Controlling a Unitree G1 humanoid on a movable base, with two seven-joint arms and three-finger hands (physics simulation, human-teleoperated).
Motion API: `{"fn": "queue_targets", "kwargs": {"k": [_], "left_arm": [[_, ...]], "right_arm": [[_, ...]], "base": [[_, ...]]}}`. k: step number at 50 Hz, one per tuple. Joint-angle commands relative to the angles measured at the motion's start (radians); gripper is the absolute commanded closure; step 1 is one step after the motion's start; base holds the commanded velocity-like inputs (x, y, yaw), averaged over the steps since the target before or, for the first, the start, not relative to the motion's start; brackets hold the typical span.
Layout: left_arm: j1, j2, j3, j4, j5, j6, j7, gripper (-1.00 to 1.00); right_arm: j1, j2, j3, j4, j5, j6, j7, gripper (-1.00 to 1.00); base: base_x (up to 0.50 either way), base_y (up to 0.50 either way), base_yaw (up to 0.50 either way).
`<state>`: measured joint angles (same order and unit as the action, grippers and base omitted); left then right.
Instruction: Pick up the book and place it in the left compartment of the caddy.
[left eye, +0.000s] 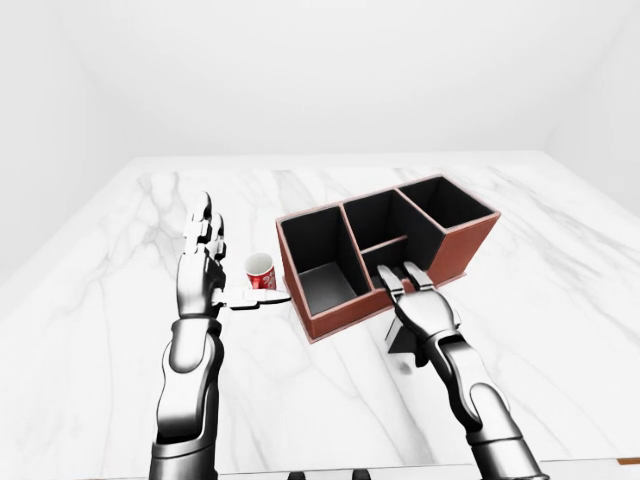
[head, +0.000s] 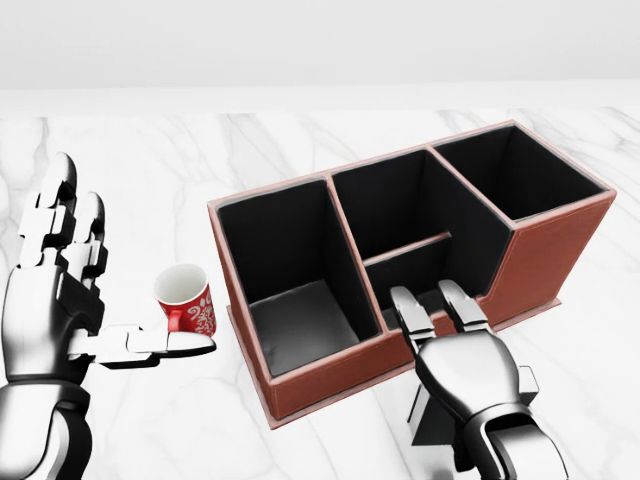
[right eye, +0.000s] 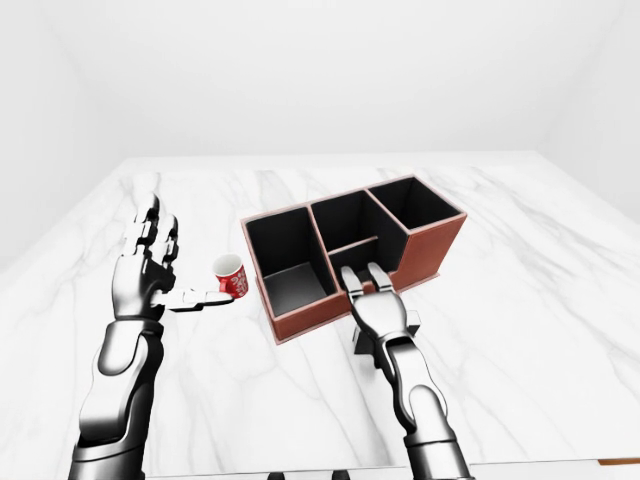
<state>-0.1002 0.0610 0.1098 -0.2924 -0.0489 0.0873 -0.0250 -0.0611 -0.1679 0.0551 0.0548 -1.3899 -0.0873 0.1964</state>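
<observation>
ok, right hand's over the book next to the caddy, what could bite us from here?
1. The right hand covers most of the dark, white-edged book, so grip contact can't be checked; it might slip.
2. The book lies close below the near wall of the brown leather caddy; fingers or the lifted book could catch that wall.
3. The open left hand has its thumb beside the red patterned cup; a stray move could tip it.

I'm working in a bare simulated room: blank white walls (left eye: 330, 70) fill the upper frame, and a white marble tabletop (left eye: 560, 300) spans everything below, with no furnishings marking a home or shop.
</observation>
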Motion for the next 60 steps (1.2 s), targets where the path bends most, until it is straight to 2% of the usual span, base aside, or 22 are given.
{"fn": "queue_targets", "kwargs": {"k": [1, 27, 43, 44, 45, 46, 47, 50, 60], "left_arm": [[0.003, 0.001, 0.003, -0.017, -0.001, 0.0, 0.0, -1.0], [0.009, -0.002, 0.0, -0.032, 0.003, 0.0, 0.001, -1.0], [0.013, -0.004, -0.001, -0.03, 0.004, 0.0, 0.001, -1.0], [0.013, -0.004, -0.001, -0.03, 0.004, 0.0, 0.001, -1.0], [0.013, -0.004, -0.001, -0.03, 0.004, 0.0, 0.001, -1.0], [0.013, -0.004, -0.001, -0.029, 0.004, 0.0, 0.001, -1.0], [0.014, -0.004, -0.001, -0.029, 0.004, 0.0, 0.001, -1.0], [0.015, -0.004, -0.001, -0.026, 0.004, 0.0, 0.0, -1.0], [0.016, -0.004, 0.0, -0.019, 0.003, 0.0, 0.001, -1.0]], "right_arm": [[0.065, -0.02, -0.028, -0.064, -0.036, 0.0, 0.028, -1.0], [0.027, -0.027, -0.04, 0.014, -0.095, 0.0, 0.031, -1.0], [0.049, -0.066, -0.077, 0.056, -0.094, 0.0, -0.006, -1.0], [0.049, -0.064, -0.075, 0.057, -0.099, 0.0, -0.004, -0.95], [0.048, -0.063, -0.074, 0.061, -0.1, 0.0, -0.003, -0.58], [0.052, -0.065, -0.074, 0.067, -0.1, 0.0, -0.008, -0.07], [0.056, -0.068, -0.076, 0.071, -0.098, 0.0, -0.009, 0.11], [0.071, -0.079, -0.085, 0.091, -0.089, 0.0, -0.032, 0.98], [0.025, -0.062, -0.055, 0.164, -0.084, 0.0, -0.046, 1.0]], "base": [[0.0, 0.0, 0.0], [0.0, 0.0, 0.0], [0.0, 0.0, 0.0], [0.0, 0.0, 0.0], [0.0, 0.0, 0.0], [0.0, 0.0, 0.0], [0.0, 0.0, 0.0], [0.0, 0.0, 0.0], [0.0, 0.0, 0.0]]}}
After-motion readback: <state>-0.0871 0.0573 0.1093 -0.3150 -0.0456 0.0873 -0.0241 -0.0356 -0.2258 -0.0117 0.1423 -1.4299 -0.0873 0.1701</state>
